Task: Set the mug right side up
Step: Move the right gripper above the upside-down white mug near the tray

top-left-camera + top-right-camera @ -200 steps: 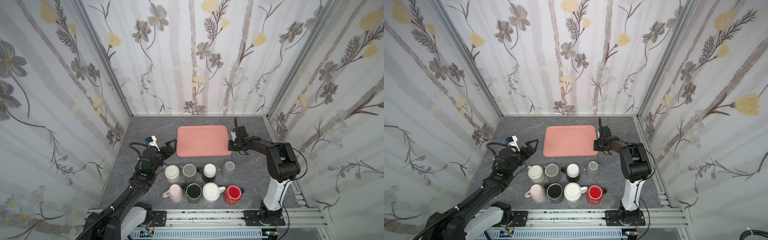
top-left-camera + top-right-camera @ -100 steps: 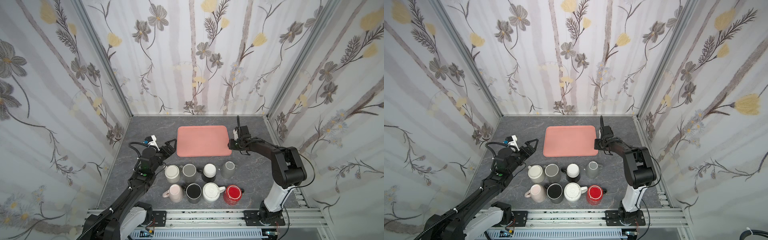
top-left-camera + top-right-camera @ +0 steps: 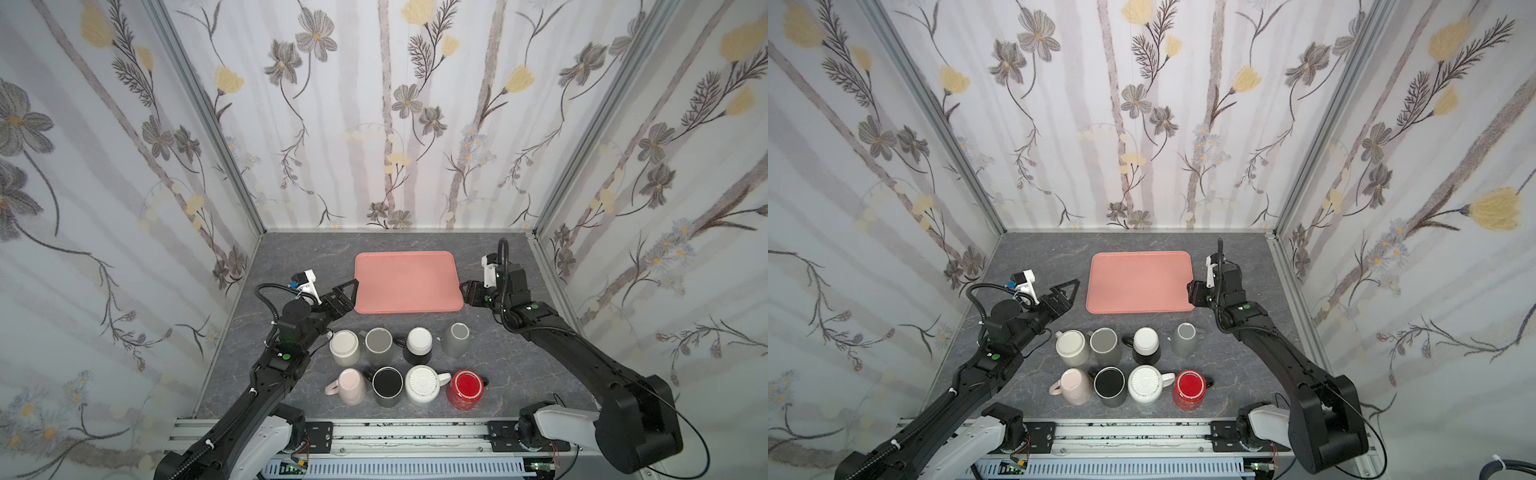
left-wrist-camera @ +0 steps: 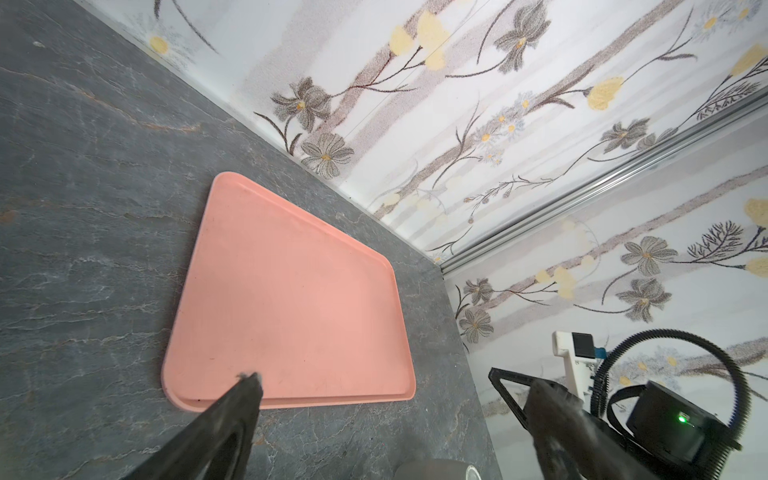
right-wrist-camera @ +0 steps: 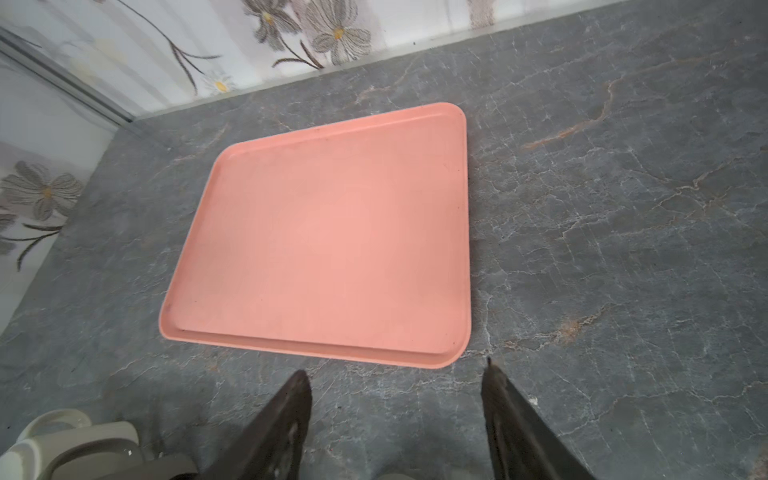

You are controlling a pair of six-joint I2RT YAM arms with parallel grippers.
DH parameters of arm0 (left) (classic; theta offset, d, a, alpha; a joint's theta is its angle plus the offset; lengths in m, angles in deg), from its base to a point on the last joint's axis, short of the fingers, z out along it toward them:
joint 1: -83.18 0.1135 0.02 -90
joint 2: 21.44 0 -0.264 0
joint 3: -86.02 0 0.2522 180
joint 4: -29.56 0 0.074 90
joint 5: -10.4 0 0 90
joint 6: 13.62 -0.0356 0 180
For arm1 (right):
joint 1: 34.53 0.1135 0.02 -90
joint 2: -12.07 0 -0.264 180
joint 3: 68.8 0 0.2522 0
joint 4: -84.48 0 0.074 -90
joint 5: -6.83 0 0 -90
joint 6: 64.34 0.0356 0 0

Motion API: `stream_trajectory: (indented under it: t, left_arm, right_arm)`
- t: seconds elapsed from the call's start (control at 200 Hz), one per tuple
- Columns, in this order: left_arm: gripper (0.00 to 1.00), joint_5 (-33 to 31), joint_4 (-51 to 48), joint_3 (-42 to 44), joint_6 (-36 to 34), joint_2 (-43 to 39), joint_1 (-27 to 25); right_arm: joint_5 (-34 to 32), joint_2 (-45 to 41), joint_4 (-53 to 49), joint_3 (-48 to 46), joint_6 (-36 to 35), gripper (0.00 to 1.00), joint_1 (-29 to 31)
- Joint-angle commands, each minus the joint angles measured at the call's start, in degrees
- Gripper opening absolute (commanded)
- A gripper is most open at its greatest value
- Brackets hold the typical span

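Observation:
Several mugs stand base up in two rows near the table's front in both top views. They include a cream mug [image 3: 345,347], a grey mug [image 3: 456,338], a pink mug [image 3: 351,386] and a red mug [image 3: 466,388]. My left gripper [image 3: 343,293] [image 4: 374,378] hovers open and empty by the tray's front left corner, behind the cream mug. My right gripper [image 3: 467,291] [image 5: 395,370] is open and empty at the tray's front right corner, behind the grey mug [image 3: 1185,338]. Neither gripper touches a mug.
An empty pink tray [image 3: 407,282] [image 5: 324,232] lies flat behind the mug rows, between the two grippers. Flowered walls close in the left, back and right sides. A metal rail [image 3: 399,432] runs along the front edge.
My right gripper has gone from shut to open, and its arm has risen and shifted slightly right. The left arm has moved slightly and the mugs have not moved.

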Motion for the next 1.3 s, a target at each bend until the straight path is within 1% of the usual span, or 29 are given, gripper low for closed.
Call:
stream_trajectory:
  t: [0.0, 0.075, 0.23, 0.34, 0.385, 0.495, 0.565, 0.674, 0.779, 0.894, 1.094, 1.294]
  left_arm:
    - [1.0, 2.1, 1.21, 1.35, 1.59, 0.21, -0.13]
    - [1.0, 2.62, 2.3, 2.18, 2.0, 0.38, -0.11]
    - [1.0, 2.32, 2.77, 2.7, 1.43, -0.02, -0.27]
    - [1.0, 2.2, 2.54, 2.45, 0.95, -0.34, -0.28]
    - [1.0, 1.8, 2.33, 2.4, 0.69, -0.47, -0.24]
    - [1.0, 1.09, 1.77, 2.8, 0.24, -1.17, -0.22]
    - [1.0, 0.92, 1.66, 2.97, 0.16, -1.67, -0.26]
    - [1.0, 0.87, 1.18, 2.94, -0.24, -2.16, -0.27]
    - [1.0, 0.69, 1.0, 3.17, -0.29, -2.65, -0.28]
    - [1.0, 0.39, 1.23, 3.64, -0.02, -2.89, -0.24]
    - [1.0, 0.34, 0.84, 3.72, -0.19, -3.47, -0.26]
    - [1.0, -0.19, -0.44, 3.42, -0.77, -4.34, -0.22]
  right_arm:
    - [-2.8, -6.36, -4.57, -2.41, 0.67, 0.64, 2.35]
    - [-5.44, -10.57, -8.97, -4.55, 1.66, 0.6, 4.64]
    - [-10.16, -15.74, -17.09, -6.64, 4.29, 0.52, 8.13]
    - [-11.39, -16.93, -23.02, -7.1, 5.97, 0.42, 9.55]
    - [-12.35, -17.58, -24.12, -6.77, 6.8, 0.38, 11.28]
    - [-13.51, -16.85, -27.86, -4.1, 8.36, 0.25, 13.25]
    - [-12.97, -15.73, -30.09, -3.52, 8.84, 0.21, 13.83]
    - [-10.41, -14.82, -32.47, -4.01, 10.46, 0.2, 14.86]
    - [-9.65, -14.15, -33.88, -4.58, 11.73, 0.21, 16.46]
    - [-9.31, -12.34, -33.26, -4.9, 13.12, 0.21, 18.41]
    - [-9.44, -8.63, -27.62, -6.64, 14.55, 0.2, 21.24]
    - [-9.94, -3.44, -20.24, -5.68, 14.73, 0.2, 22.88]
